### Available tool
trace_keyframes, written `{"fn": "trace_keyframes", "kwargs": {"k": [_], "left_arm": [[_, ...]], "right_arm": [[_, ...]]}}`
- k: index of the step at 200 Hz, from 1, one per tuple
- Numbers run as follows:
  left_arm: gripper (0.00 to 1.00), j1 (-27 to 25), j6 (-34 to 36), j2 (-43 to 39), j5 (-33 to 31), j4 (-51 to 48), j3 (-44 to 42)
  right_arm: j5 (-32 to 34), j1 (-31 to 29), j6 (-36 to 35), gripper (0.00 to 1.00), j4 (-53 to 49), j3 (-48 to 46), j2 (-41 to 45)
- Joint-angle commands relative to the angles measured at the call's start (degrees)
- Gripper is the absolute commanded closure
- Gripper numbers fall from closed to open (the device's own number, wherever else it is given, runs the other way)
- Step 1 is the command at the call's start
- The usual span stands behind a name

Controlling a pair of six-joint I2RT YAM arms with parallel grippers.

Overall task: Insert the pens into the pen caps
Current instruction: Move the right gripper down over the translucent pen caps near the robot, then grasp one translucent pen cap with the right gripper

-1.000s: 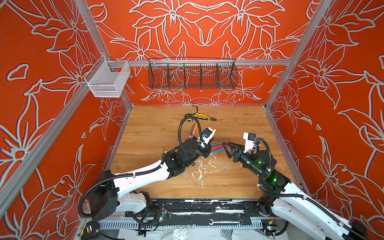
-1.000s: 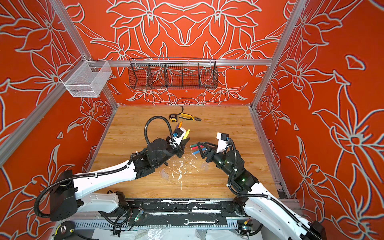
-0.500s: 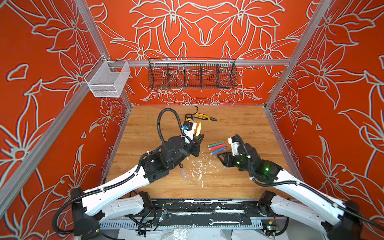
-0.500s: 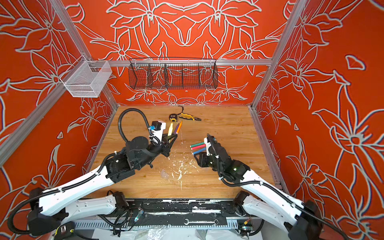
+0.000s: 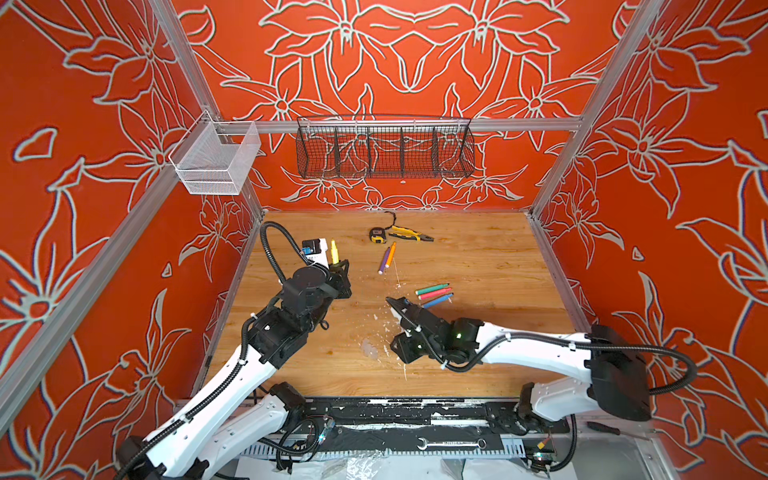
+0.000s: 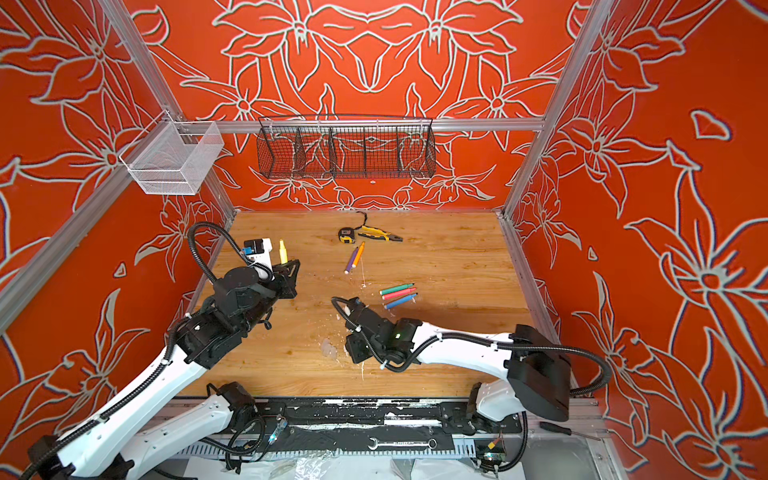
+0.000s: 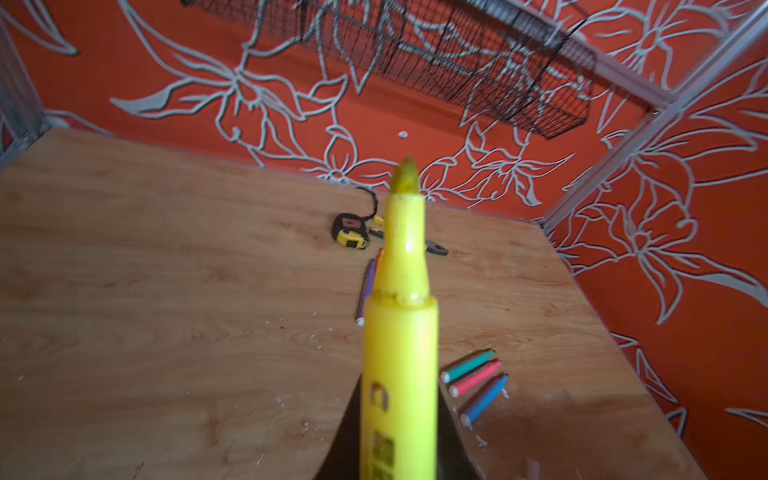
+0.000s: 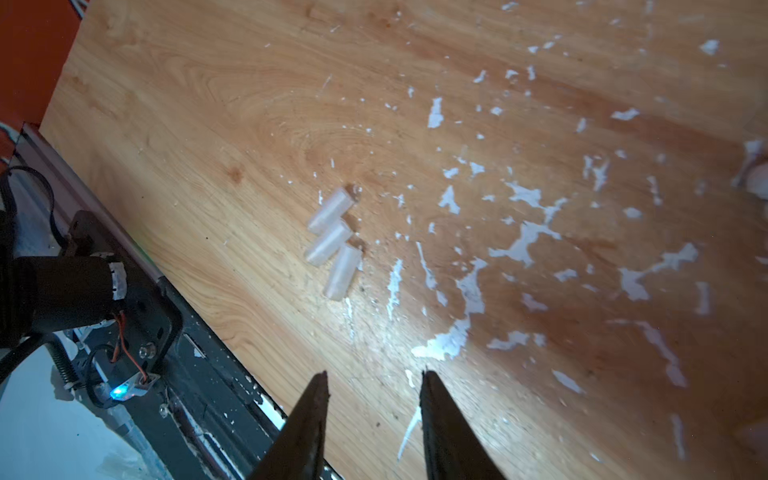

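My left gripper [image 5: 338,266] is shut on the yellow pen [image 7: 399,332], which stands upright with its tip up, seen in both top views [image 6: 283,251]. The purple pen [image 5: 383,261] and orange pen [image 5: 391,253] lie side by side mid-table. Farther right, the green pen [image 5: 432,288], pink-red pen [image 5: 434,295] and blue pen [image 5: 437,301] lie together. Three clear pen caps [image 8: 329,243] lie in a cluster near the front edge, faint in a top view [image 5: 370,349]. My right gripper [image 8: 374,376] hovers just short of them, open and empty.
A yellow tape measure [image 5: 377,235] and yellow-and-black pliers [image 5: 409,235] lie at the back. White flecks [image 8: 519,245] litter the wood. A black wire basket [image 5: 384,147] and a white mesh basket [image 5: 216,160] hang on the walls. The front rail [image 8: 199,353] runs beside the caps.
My left arm has drawn back to the left with the yellow pen. My right gripper has swung from the three coloured pens toward the caps near the front, and its jaws have narrowed.
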State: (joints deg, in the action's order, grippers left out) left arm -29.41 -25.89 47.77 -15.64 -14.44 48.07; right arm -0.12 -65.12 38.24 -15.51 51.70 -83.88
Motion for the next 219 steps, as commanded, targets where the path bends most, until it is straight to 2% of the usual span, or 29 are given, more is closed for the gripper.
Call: {"fn": "trace_keyframes", "kwargs": {"k": [1, 24, 59, 98, 219], "left_arm": [[1.00, 2.9, -4.9, -1.2, 5.0, 1.4, -0.9], [1.00, 5.2, -6.0, -1.3, 8.8, 3.0, -2.0], [1.00, 5.9, -5.9, -0.6, 9.1, 2.7, -1.8], [1.00, 6.0, -5.5, -1.9, 8.1, 2.6, -2.2], [1.00, 6.0, -5.1, -4.8, 6.5, 1.9, -3.0]], "right_arm": [[2.7, -1.1, 0.7, 0.61, -0.6, 3.5, -5.0], [2.1, -2.3, 0.1, 0.62, -2.2, 8.5, -10.9], [1.7, -2.6, -0.6, 0.62, -4.0, 15.0, -18.4], [4.1, -2.7, -1.3, 0.64, -11.4, 22.6, -25.0], [6.5, -4.6, -1.0, 0.66, -15.9, 24.8, -29.3]]}}
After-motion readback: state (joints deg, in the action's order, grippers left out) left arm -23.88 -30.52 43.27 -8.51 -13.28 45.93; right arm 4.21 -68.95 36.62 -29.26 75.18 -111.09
